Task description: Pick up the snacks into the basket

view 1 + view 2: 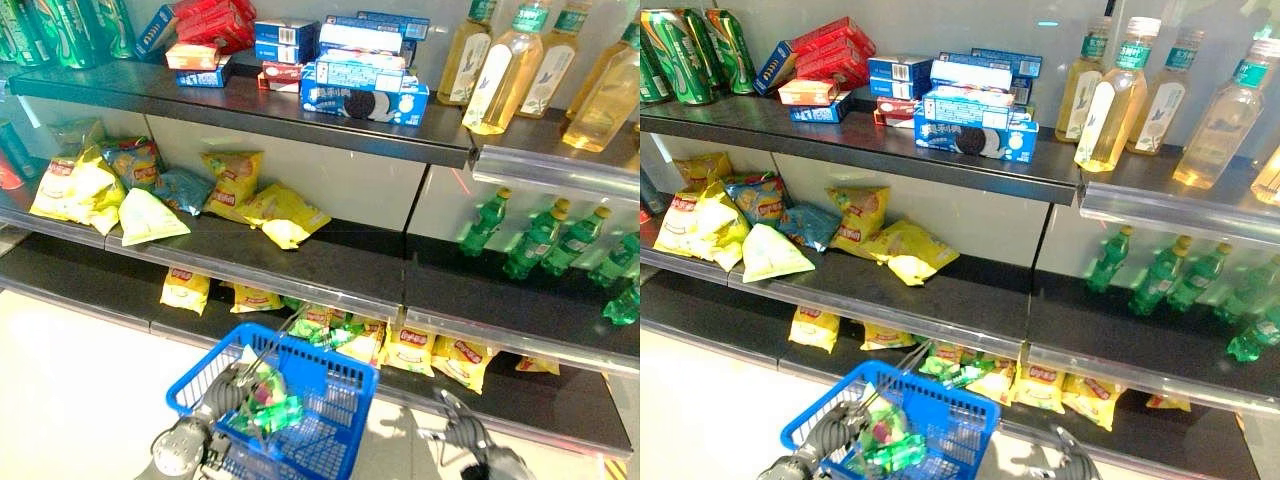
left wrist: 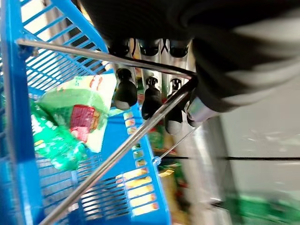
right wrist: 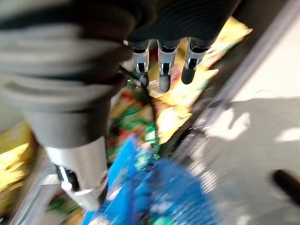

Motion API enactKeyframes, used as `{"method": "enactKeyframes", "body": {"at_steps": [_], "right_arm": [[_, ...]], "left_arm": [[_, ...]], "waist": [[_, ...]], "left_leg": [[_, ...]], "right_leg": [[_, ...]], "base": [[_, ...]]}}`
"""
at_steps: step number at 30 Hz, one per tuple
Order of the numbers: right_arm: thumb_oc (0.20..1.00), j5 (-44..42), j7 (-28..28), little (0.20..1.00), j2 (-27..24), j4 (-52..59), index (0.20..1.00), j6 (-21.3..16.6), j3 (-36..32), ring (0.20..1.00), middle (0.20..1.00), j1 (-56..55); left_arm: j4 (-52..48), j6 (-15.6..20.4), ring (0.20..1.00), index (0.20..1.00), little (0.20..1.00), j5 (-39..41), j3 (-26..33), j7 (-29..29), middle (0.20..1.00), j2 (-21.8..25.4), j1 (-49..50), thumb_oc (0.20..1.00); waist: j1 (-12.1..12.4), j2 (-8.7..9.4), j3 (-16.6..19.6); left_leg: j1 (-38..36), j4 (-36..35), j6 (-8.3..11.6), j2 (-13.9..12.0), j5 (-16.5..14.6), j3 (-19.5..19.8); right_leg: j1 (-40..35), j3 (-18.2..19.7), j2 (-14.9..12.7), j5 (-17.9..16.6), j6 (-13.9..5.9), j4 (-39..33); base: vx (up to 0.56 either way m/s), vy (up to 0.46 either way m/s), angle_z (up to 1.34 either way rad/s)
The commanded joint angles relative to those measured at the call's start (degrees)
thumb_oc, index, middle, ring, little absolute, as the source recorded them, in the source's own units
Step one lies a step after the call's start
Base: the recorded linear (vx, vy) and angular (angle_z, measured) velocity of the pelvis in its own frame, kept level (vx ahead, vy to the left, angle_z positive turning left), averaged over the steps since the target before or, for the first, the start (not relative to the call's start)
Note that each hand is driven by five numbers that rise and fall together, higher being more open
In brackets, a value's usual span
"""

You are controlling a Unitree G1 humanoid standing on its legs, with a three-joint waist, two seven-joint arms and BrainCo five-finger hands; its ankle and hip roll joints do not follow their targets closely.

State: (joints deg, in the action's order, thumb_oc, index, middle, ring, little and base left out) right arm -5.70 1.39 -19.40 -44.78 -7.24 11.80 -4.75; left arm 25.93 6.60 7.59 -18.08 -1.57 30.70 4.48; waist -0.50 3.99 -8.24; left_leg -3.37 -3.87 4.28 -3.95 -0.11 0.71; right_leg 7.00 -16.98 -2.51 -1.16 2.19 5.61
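A: As the left eye view has it, the blue basket (image 1: 330,385) sits at the bottom centre, with a green snack bag (image 1: 268,408) already inside. The left hand (image 1: 228,398) comes in at its near rim; the right hand (image 1: 452,412) shows low at the right.

B: And the snacks left to take?

A: Yellow snack bags (image 1: 232,183) lie on the middle shelf (image 1: 340,262) at centre left, more on the bottom shelf behind the basket.

B: Does the right eye view add anything?

A: Same layout. The yellow bags sit left of centre, the basket at the bottom, biscuit boxes (image 1: 975,135) and tea bottles (image 1: 1104,100) along the top.

B: The left wrist view?

A: There the left hand's fingers (image 2: 125,91) curl round the basket's wire handle (image 2: 112,57), clasping it. The green bag lies in the basket at the left of the frame.

B: And the right wrist view?

A: The right hand's fingers (image 3: 163,65) hang loosely straight at top centre, holding nothing, above a blur of yellow and green packets.

B: How would a bag handle?

A: I'd judge it light, puffy, crinkly and slick, its contents easy to crush. Best pinched gently across the body or at a sealed edge.
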Motion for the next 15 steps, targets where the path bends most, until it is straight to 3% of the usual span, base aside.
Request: {"method": "enactKeyframes", "body": {"at_steps": [1, 6, 8, 13, 15], "right_arm": [[1.0, 1.58, 0.66, 1.0, 0.27, -2.5, 1.0, -2.07, 0.01, 1.0, 1.0, 0.35], [1.0, 5.44, 2.45, 1.0, 2.53, -19.52, 1.0, 0.79, -3.51, 1.0, 1.0, 1.21], [1.0, 5.45, 2.36, 1.0, 2.87, -21.8, 1.0, 1.21, -4.04, 1.0, 1.0, 1.19], [1.0, 2.89, 2.45, 1.0, 4.17, -26.41, 1.0, 1.82, -6.79, 1.0, 1.0, 1.76], [1.0, 2.68, 2.38, 1.0, 4.24, -27.04, 1.0, 1.87, -6.98, 1.0, 1.0, 1.87]], "left_arm": [[-5.16, 7.72, 0.2, 0.2, 0.2, -2.14, 4.3, 0.28, 0.2, 0.57, -2.09, 0.2], [10.74, 6.01, 0.2, 0.2, 0.2, -4.21, 6.56, 0.77, 0.2, -3.97, -0.71, 0.2], [11.94, 5.74, 0.2, 0.2, 0.2, -5.44, 6.62, 0.61, 0.2, -4.15, -0.8, 0.2], [30.77, 3.75, 0.2, 0.2, 0.2, -9.23, 8.2, 0.84, 0.2, -7.79, -2.59, 0.2], [32.3, 3.69, 0.2, 0.2, 0.2, -9.45, 8.4, 0.85, 0.2, -8.24, -2.8, 0.2]], "waist": [[0.27, 1.5, 2.02], [-0.14, 1.45, 1.81], [-0.09, 1.41, 1.69], [-0.67, 1.37, 1.49], [-0.66, 1.31, 1.5]], "left_leg": [[-0.66, 2.87, -1.98, 2.45, -5.24, -0.68], [-1.54, 2.99, -4.07, 5.05, -6.08, -2.62], [-1.88, 2.61, -4.39, 5.34, -6.08, -2.85], [-2.97, 0.74, -5.45, 6.46, -5.65, -4.05], [-3.04, 0.63, -5.54, 6.49, -5.64, -4.08]], "right_leg": [[-2.83, 3.54, -10.39, -3.25, -13.36, -0.61], [-1.87, 6.08, -12.41, -6.43, -14.97, 0.48], [-1.71, 6.34, -12.7, -6.65, -15.13, 0.61], [-0.6, 7.82, -13.33, -8.09, -15.25, 0.85], [-0.62, 7.87, -13.23, -8.0, -15.14, 0.69]], "base": [[-0.01, 0.165, -0.01], [-0.03, 0.194, -0.05], [-0.04, 0.139, -0.28], [-0.04, 0.116, -0.23], [-0.02, 0.031, -0.09]]}}
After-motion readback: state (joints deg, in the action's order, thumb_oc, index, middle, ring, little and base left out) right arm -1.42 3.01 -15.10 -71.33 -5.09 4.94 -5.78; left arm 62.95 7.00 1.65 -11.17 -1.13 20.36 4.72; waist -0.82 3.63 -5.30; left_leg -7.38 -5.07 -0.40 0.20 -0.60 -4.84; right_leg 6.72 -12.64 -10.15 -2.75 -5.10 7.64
